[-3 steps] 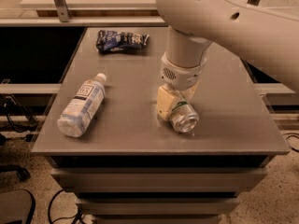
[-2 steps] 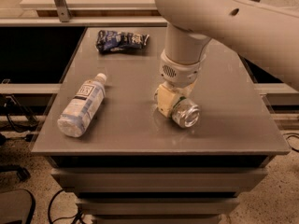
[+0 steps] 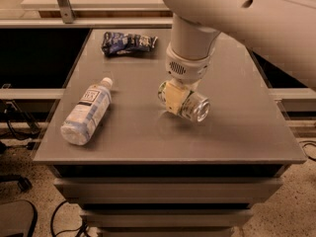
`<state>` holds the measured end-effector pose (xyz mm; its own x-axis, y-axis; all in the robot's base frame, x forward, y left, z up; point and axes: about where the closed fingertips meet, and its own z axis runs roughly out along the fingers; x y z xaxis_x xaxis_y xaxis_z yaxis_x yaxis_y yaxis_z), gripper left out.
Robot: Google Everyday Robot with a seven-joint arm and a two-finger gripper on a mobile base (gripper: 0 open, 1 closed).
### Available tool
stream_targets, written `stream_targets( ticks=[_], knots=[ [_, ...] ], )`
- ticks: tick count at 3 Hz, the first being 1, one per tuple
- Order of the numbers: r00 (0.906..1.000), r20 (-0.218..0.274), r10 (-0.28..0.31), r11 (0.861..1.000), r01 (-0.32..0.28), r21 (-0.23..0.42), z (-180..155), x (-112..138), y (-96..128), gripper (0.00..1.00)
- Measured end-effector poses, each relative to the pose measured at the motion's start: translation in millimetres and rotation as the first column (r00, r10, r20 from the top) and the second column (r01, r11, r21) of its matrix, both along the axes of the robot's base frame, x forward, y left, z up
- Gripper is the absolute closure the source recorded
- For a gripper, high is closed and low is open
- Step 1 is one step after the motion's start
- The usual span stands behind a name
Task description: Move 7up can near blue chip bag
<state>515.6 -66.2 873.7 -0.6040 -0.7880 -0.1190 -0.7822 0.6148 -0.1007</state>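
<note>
Above the surface (image 3: 237, 132), clamps the 7up can (image 3: 191, 103) in the gripper (image 3: 174, 94) and lifts it slightly, blue chip bag (image 3: 127, 42) well apart.

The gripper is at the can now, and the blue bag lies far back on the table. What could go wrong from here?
1. The gripper seems to clamp the 7up can near one end, with the can lying sideways; it might slip out and roll across the table.
2. The blue chip bag lies close to the table's far edge; a can released there on its side could roll off or push the bag.
</note>
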Motion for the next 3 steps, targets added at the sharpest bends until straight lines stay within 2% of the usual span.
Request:
stream_targets(
  ticks=[2,3],
  knots=[
    [0.9958,0.059,0.070,0.997,-0.068,-0.025,14.6,43.7,13.2,1.00],
    [0.9869,0.106,0.122,0.992,-0.118,-0.042,30.5,73.2,26.5,1.00]
  ],
)
